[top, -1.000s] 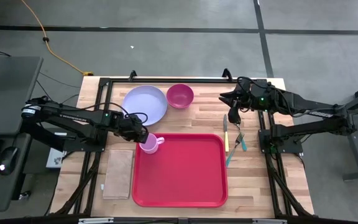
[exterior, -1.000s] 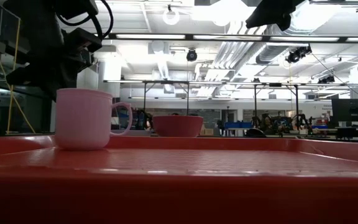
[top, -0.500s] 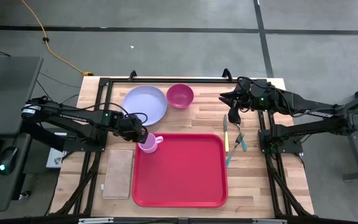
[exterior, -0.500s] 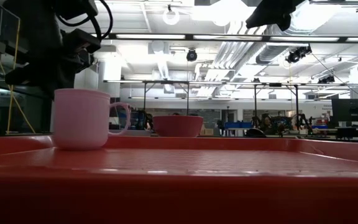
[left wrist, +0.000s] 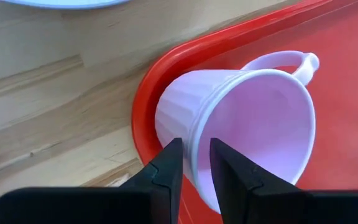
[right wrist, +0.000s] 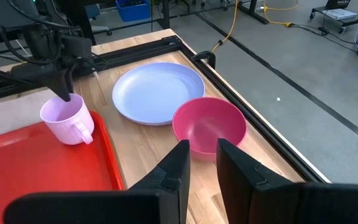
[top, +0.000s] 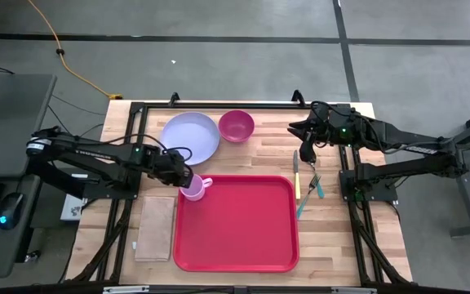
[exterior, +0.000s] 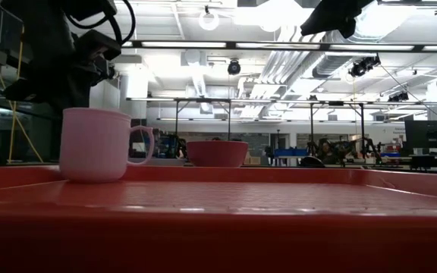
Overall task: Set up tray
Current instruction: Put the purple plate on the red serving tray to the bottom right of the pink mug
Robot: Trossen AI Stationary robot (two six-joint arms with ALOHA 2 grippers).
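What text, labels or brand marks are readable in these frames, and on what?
None can be read.
Left arm: pale lettering along its link in the high view, too small to read.
Tray, pink cup, lavender plate, magenta bowl, napkin, cutlery: no print visible.
Room behind the table in the low view: no sign can be made out.

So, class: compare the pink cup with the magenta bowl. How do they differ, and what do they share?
The pink cup is pale pink; the magenta bowl is much darker. The cup has a handle; the bowl has none. The cup sits at the corner of the red tray, its rim between the fingers of the left pincer; the bowl rests on the bare wooden table, untouched. Both are upright and empty.
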